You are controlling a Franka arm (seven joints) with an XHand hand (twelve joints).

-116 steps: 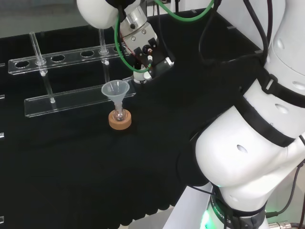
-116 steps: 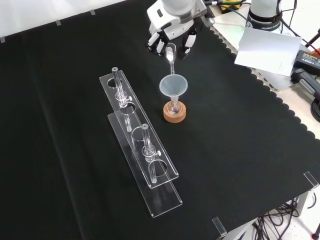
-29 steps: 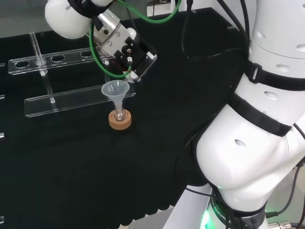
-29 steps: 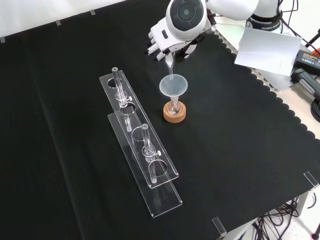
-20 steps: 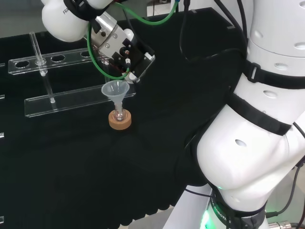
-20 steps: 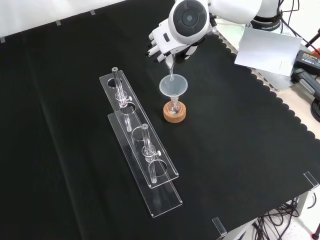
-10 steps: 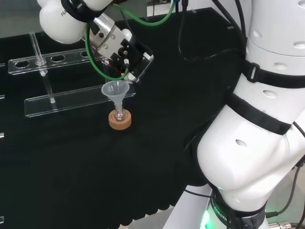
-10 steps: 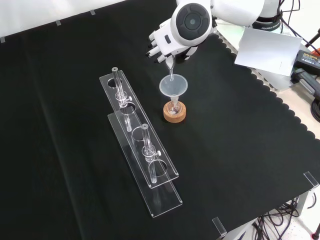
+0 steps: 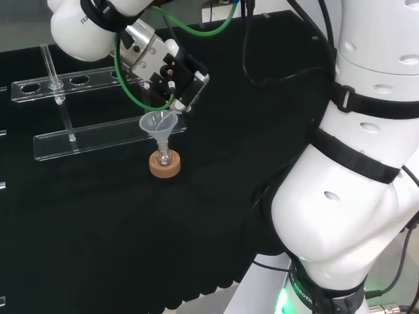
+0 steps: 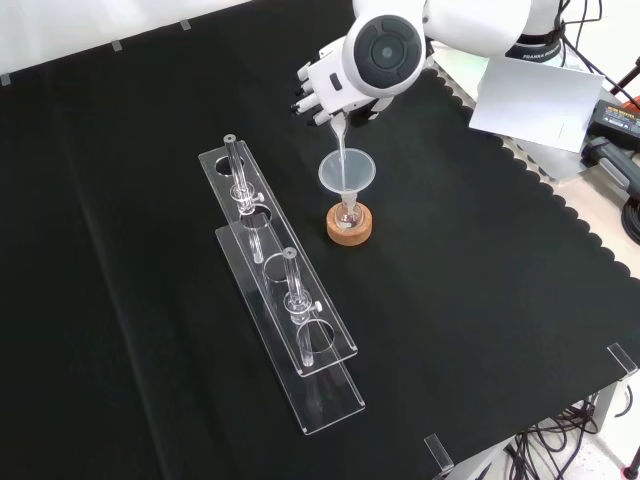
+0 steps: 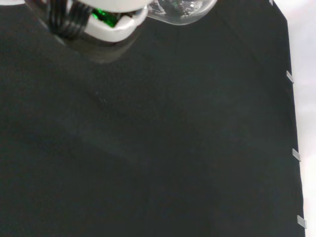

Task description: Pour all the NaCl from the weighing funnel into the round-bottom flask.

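Note:
My hand [image 9: 175,73] is shut on the clear weighing funnel [image 10: 342,148], holding it tilted steeply. Its thin spout dips into the mouth of a clear conical funnel [image 10: 347,172] [image 9: 158,123]. That funnel sits in the neck of a small round-bottom flask [image 10: 348,214] [image 9: 163,157] on a cork ring [image 10: 350,230] [image 9: 165,167]. In the front view the hand [image 10: 322,92] is just above and behind the conical funnel, partly behind the arm's round white link. The wrist view has the weighing funnel's glass bulb [image 11: 181,9] beside a blurred white part of the hand [image 11: 106,24].
A clear two-tier acrylic rack [image 10: 285,305] with glass tubes lies left of the flask in the front view, behind it in the head view [image 9: 98,82]. The cloth's scalloped edge [image 10: 560,200] runs along the right of the front view, with a white sheet [image 10: 530,98] beyond it.
The arm has swung leftward in the head view and the hand has tipped the weighing funnel steeper. Its spout has sunk lower into the conical funnel. The flask and rack have stayed put.

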